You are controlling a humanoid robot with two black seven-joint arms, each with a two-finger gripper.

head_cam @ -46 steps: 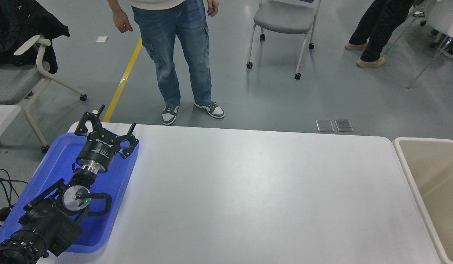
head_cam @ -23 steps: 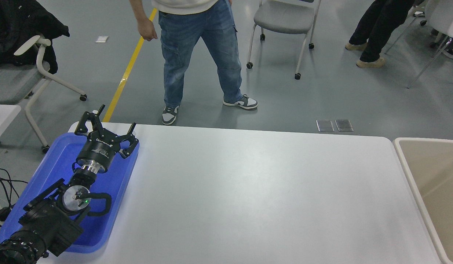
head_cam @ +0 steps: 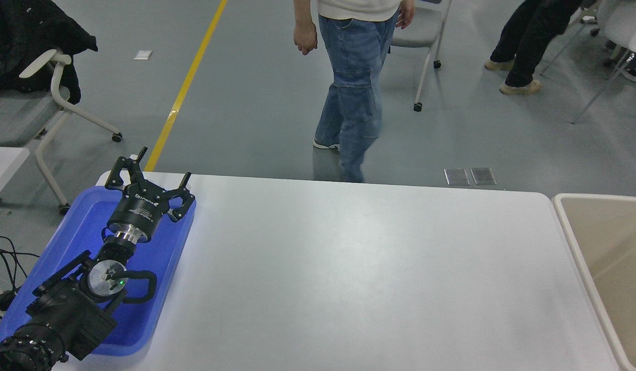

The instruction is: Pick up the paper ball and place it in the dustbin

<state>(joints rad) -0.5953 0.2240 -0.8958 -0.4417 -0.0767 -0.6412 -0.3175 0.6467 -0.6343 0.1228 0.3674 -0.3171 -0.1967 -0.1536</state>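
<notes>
One arm shows: the left gripper [head_cam: 149, 178], fingers spread, hangs over the blue tray [head_cam: 65, 242] at the table [head_cam: 348, 268] corner. Only part of the dustbin [head_cam: 596, 242] fits at the right edge; no paper ball is visible, and a tiny dark speck at that edge is unreadable

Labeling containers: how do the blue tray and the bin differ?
The tray is bright blue and shallow; the bin is beige and deeper. The tray lies on the table's left end, under the left gripper; the bin stands off its right end. Both are rectangular with rounded rims.
</notes>
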